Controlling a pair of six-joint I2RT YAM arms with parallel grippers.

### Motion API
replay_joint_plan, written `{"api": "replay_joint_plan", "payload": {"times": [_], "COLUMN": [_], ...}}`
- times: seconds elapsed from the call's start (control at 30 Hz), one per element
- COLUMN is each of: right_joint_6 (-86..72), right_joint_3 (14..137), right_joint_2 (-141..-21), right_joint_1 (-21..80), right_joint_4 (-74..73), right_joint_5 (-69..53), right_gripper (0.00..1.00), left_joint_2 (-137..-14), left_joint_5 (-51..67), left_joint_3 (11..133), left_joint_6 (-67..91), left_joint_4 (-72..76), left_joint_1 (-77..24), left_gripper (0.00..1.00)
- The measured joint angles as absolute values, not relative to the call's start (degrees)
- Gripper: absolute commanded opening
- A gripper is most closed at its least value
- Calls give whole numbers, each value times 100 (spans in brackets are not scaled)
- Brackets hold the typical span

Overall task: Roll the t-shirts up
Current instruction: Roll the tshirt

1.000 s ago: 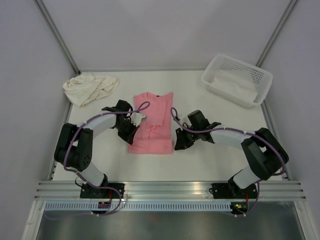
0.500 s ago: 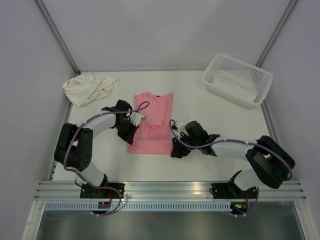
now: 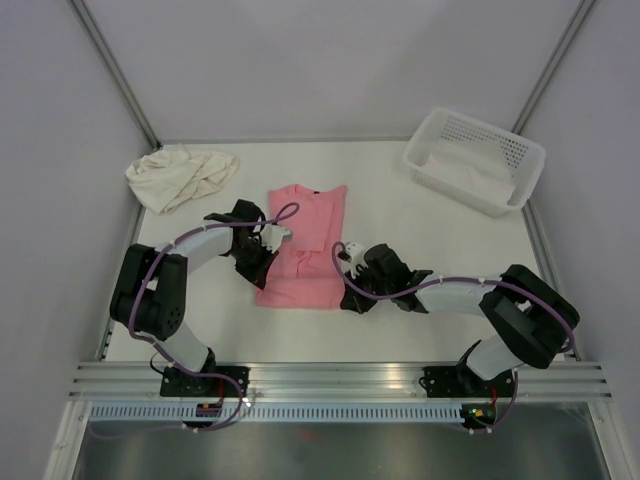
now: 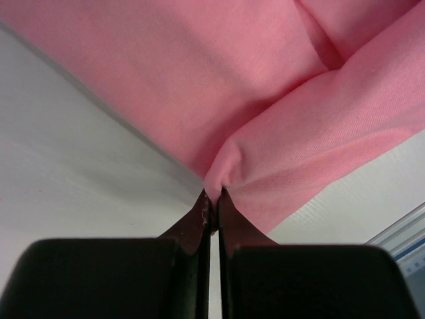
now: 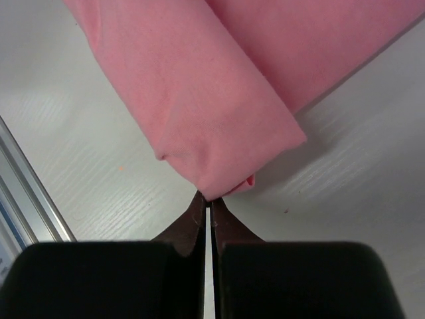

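Observation:
The salmon pink t-shirt (image 3: 305,245) lies folded into a long strip mid-table. The cream t-shirt (image 3: 180,175) sits crumpled at the far left. My left gripper (image 3: 258,262) is shut on the pink t-shirt's left edge; in the left wrist view a bunched fold of pink t-shirt (image 4: 265,100) runs into the left gripper (image 4: 214,196). My right gripper (image 3: 352,298) is at the strip's near right corner. The right wrist view has the right gripper (image 5: 209,201) shut, nipping just the tip of the pink t-shirt (image 5: 199,106) corner.
A white perforated basket (image 3: 487,133) with white cloth inside stands at the far right. Grey walls and metal posts border the table on the left, right and back. An aluminium rail (image 3: 340,380) runs along the near edge.
My right gripper moved left and nearer, to the pink t-shirt's near right corner, opened briefly and shut on it. The left gripper kept its hold and place.

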State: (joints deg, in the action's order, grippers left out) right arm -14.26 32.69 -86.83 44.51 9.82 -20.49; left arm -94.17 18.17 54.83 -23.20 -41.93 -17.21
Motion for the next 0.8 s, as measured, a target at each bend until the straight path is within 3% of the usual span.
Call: {"api": "replay_joint_plan", "payload": {"times": [0.8], "right_joint_6": [64], "right_joint_3": [4523], "right_joint_2": [-8919], "right_joint_1": [4156], "right_joint_4": [-1291], "right_joint_5": [-2386], "right_gripper": [0], "left_joint_2": [-9513], "left_joint_5": [1358], "left_joint_3": [5728], "left_joint_6": [-2499], "left_joint_4": [-4178], "left_joint_1": [-1745], "left_gripper": [2]}}
